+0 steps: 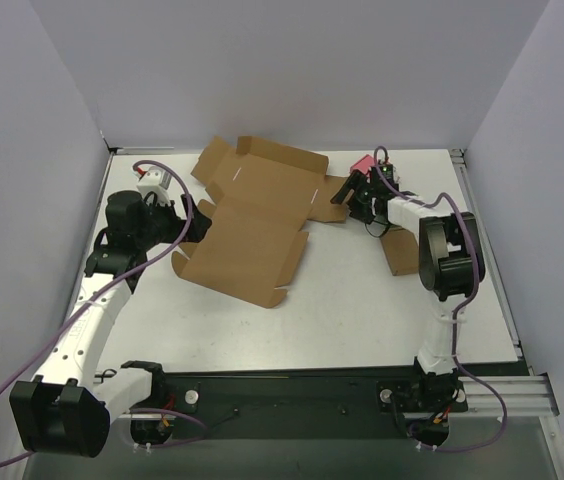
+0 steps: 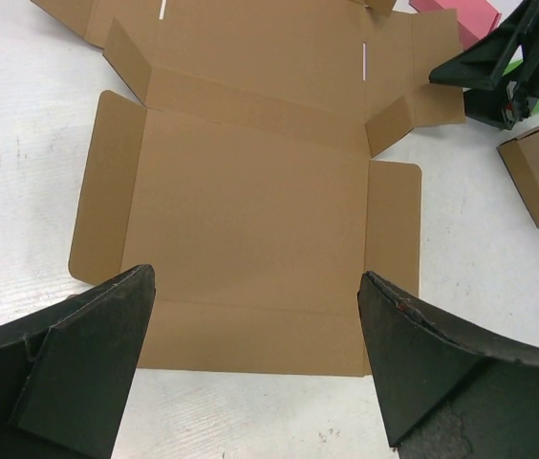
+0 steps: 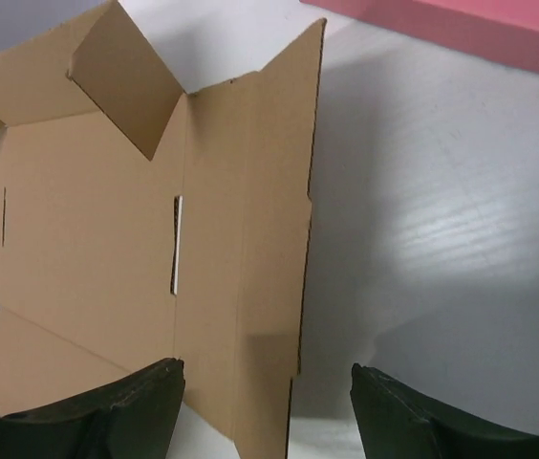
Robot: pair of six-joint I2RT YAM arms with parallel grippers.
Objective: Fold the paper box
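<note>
Cardboard paper box (image 1: 252, 215) flat, lengthwise near-to-far

— Looking over the white table (image 1: 362, 310): seeing what lying on it?
— Seeing the paper box (image 1: 252, 215) lying unfolded across the far middle.
— Spotting anything else resting there?
— Spotting a pink block (image 1: 362, 163) far right, a small brown block (image 1: 399, 253) nearer.

Paper box (image 2: 250, 220): far flaps cut off by top edge. Pink item (image 3: 499, 24), possibly a block: likewise mostly cut off.
</note>
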